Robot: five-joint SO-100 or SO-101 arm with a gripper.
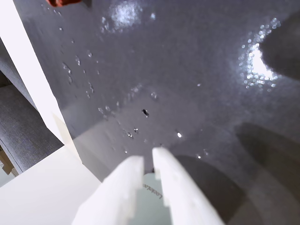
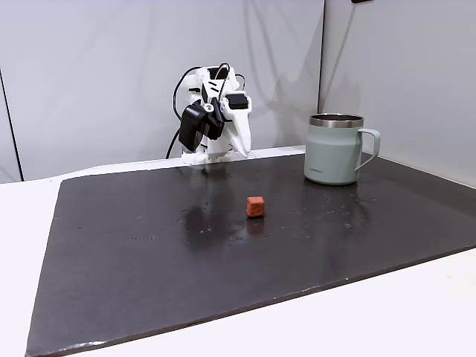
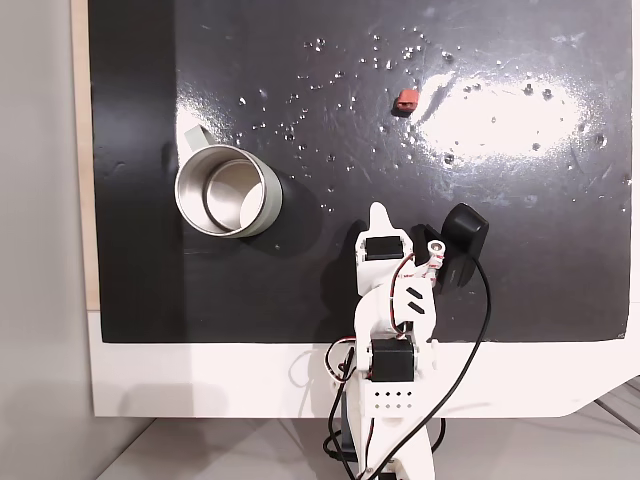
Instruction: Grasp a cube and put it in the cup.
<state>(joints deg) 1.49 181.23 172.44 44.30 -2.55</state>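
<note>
The tiny red-orange cube point(image 2: 255, 207) lies alone near the middle of the black mat, also seen from above as the cube point(image 3: 405, 101); a sliver of the cube point(image 1: 63, 2) peeks in at the wrist view's top left edge. The pale grey-green cup point(image 2: 336, 149) stands upright at the mat's back right, handle to the right; from above the cup point(image 3: 228, 190) is empty. My gripper point(image 2: 242, 152) is folded back by the arm's base, far from both. Its white fingers are shut with nothing between them, as the gripper point(image 1: 147, 160) and the gripper point(image 3: 377, 210) show.
The glossy black mat point(image 2: 149, 260) covers most of a white table point(image 2: 416, 312), with glare and small specks on it. A grey wall panel stands behind the arm. Cables point(image 3: 470, 330) loop off the base at the table's edge.
</note>
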